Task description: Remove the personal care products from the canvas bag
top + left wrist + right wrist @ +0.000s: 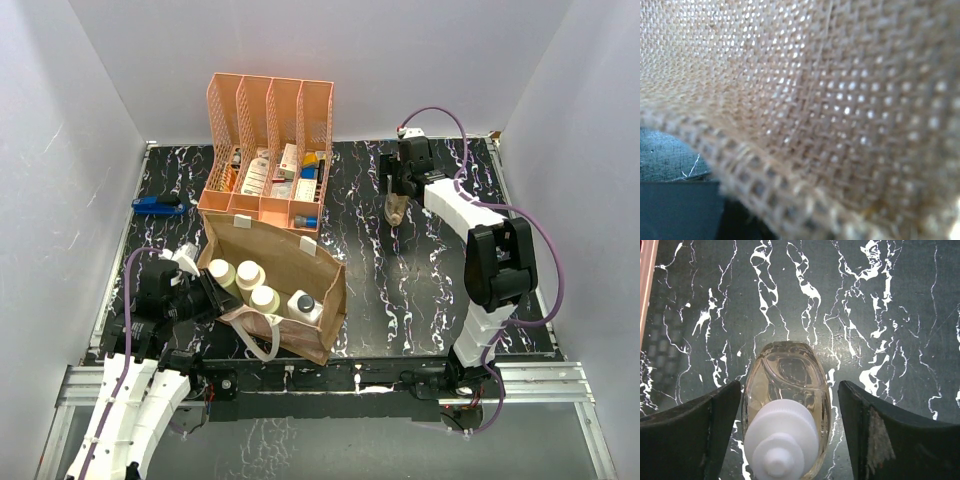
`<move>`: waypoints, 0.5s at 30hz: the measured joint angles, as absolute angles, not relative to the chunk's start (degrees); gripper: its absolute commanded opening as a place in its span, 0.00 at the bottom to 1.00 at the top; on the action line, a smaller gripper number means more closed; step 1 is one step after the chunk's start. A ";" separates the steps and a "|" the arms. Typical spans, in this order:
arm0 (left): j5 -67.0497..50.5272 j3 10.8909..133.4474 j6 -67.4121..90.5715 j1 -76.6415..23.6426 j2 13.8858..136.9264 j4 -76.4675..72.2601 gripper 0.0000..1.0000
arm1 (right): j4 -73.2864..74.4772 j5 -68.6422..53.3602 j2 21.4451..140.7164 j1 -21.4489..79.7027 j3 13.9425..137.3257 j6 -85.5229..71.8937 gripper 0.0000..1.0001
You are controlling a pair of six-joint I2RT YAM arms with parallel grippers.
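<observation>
The tan canvas bag (293, 258) stands open at the front left, its cream handle (262, 340) hanging over the near side. Inside stand three pale olive bottles with cream caps (221, 271) (250, 274) (265, 298) and a white squarish bottle with a dark cap (303, 304). My left gripper (203, 290) pinches the bag's near rim at its left end; canvas weave (830, 100) fills the left wrist view and hides the fingers. The clear white-capped bottle (785, 390) stands upright on the table at the back right (396, 210). My right gripper (789, 390) is open, one jaw on each side of it with gaps.
An orange slotted file rack (270, 125) with small boxes and tubes stands just behind the bag. A blue object (158, 205) lies at the left edge. The black marbled table (420, 280) has white walls around it.
</observation>
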State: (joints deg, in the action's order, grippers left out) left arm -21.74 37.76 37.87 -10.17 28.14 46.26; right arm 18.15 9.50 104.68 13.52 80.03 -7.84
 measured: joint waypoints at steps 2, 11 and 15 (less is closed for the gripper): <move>-21.91 37.76 37.50 -10.15 28.14 46.24 0.23 | 18.22 9.67 104.49 13.52 80.03 -7.84 0.96; -21.85 38.30 35.53 -9.85 29.10 44.75 0.30 | 27.86 9.67 96.36 14.59 81.78 -9.04 0.99; -21.85 38.96 35.31 -9.85 30.09 44.82 0.28 | 32.75 6.92 88.20 19.09 82.56 -10.57 0.99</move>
